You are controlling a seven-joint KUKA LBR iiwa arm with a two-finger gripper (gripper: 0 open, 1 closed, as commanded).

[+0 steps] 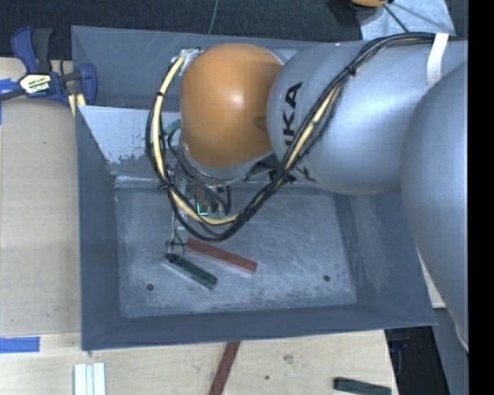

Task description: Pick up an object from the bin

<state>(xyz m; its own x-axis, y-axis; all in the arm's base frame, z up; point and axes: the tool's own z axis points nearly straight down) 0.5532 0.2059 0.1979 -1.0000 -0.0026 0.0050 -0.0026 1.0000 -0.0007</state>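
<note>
The dark green stick (191, 271) and the red-brown strip (221, 256) just beside it lie flat on the floor of the bin (99, 286), left of centre, unlifted, with the gripper (184, 235) low over them, spread or closed I cannot tell, so the pick seems yet to come.

Robotics lab / test cell, by the look of it. Big silver industrial arm (370, 113) w/ maker's lettering on its shell, orange wrist cover (226, 105), yellow & black cables (160, 138) run along it, all over a bare grey metal bin (99, 245) w/ a scuffed floor.
</note>
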